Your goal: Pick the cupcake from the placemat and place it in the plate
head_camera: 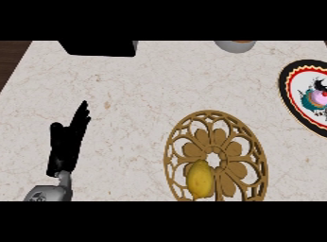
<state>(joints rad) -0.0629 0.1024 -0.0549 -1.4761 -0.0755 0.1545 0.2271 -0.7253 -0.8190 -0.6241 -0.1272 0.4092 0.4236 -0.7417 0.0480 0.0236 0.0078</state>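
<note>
Since the cupcake (318,98) already sits on the plate (295,101) and the right hand is unseen, the straight-fingered, empty left hand (67,144) should rest.

Cupcake (320,98), pink-topped with teal wrapper, sits on the black-rimmed plate (292,101) at the right; gold openwork placemat (245,142) lies centre.

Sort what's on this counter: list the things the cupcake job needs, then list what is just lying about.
For the job:
cupcake, already on the plate
plate, at the right edge
placemat, brown openwork

Just lying about:
lemon, on the placemat
black box, at the far edge
bowl, partly cut off at the far edge
left hand, resting open
</note>
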